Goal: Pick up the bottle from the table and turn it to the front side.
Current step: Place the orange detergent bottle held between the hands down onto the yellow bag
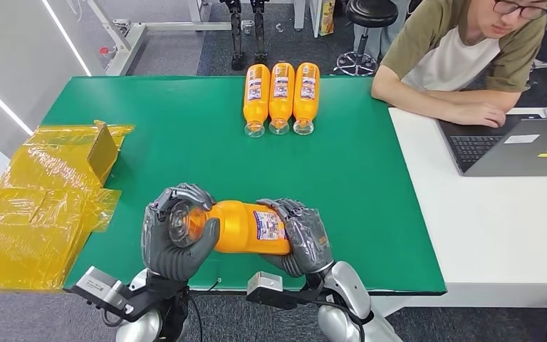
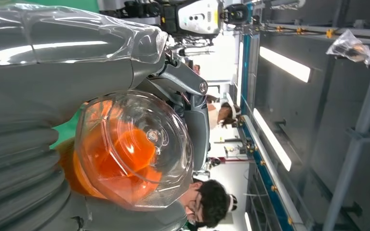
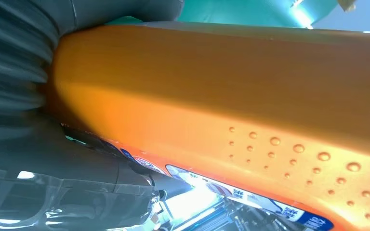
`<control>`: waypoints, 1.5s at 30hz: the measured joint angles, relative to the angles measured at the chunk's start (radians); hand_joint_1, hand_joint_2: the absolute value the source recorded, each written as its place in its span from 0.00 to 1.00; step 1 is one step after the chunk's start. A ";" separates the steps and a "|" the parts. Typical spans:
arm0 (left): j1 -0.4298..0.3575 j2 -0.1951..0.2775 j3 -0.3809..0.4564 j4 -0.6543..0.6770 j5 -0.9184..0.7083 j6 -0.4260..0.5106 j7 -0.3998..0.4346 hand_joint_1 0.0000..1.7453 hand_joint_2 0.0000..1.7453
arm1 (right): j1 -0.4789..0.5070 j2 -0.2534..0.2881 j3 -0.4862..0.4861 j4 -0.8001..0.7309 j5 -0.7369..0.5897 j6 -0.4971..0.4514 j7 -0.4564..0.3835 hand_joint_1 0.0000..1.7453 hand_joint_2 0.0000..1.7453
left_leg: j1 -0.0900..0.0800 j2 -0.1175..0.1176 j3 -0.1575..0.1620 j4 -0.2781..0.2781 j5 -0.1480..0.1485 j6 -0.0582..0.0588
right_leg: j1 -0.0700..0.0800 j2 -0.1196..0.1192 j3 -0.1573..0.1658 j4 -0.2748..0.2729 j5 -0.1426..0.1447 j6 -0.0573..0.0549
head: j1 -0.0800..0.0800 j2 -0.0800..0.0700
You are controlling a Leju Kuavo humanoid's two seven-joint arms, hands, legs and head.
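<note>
Over the green table (image 1: 185, 135), near its front edge, the orange bottle (image 1: 246, 228) lies sideways between both hands: left hand (image 1: 174, 239) wraps the clear cap end, right hand (image 1: 303, 235) grips the base (label up). Left wrist view: the clear cap (image 2: 135, 149) sits against grey fingers (image 2: 195, 120). Right wrist view: orange body, close.

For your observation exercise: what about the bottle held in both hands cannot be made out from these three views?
- Head view: label print on the orange bottle too small to read.
- Head view: bottle's base hidden under the right hand.
- Right wrist view: label cut off by the edge.
- Left wrist view: bottle body hidden behind its clear cap and the left hand.
</note>
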 joint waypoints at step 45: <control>-0.002 -0.012 0.000 -0.004 0.048 -0.032 0.021 1.00 1.00 | -0.032 0.074 0.006 -0.022 0.058 0.155 0.055 0.95 1.00 | 0.000 0.000 0.000 0.000 0.000 0.000 | 0.000 0.000 0.000 0.000 0.000 0.000 | 0.000 0.000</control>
